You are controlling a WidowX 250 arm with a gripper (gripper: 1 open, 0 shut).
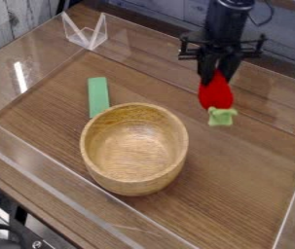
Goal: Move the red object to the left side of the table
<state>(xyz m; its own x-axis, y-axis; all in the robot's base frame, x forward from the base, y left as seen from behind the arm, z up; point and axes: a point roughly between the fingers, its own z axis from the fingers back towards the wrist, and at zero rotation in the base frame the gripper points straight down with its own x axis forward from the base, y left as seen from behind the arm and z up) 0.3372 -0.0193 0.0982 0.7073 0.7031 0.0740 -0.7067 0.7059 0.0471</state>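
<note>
The black, many-jointed metal gripper (pixel 216 66) is closed on the small, rounded, smooth red strawberry-like toy (pixel 216 92), its narrow dark fingers clamped at the toy's upper end. The toy hangs beneath them with its light green, leafy end (pixel 220 117) pointing down; the leafy part has a lobed, uneven outline, while the red body is plump. In the picture the toy appears beyond the round wooden bowl and to its right, apart from it, over the right-hand part of the brown wood-grain tabletop (pixel 247 160). How high it hangs is hard to judge.

The bowl (pixel 132 149) is pale tan, wide and deep, with a thick, rounded rim and smooth curved walls that catch a soft sheen; nothing shows inside it. Just beyond its far left edge lies a flat green strip (pixel 99 95), rectangular and plain in surface, lengthwise away from the camera. Farther back, near the far left corner, stands a clear, angular plastic piece (pixel 86 33) with bright edges.

Clear acrylic walls (pixel 16 59) edge the tabletop, their rims showing as pale lines. Between the toy and the left side of the tabletop, the bowl takes up the near middle, the green strip lies past it, and the clear piece stands at the back.
</note>
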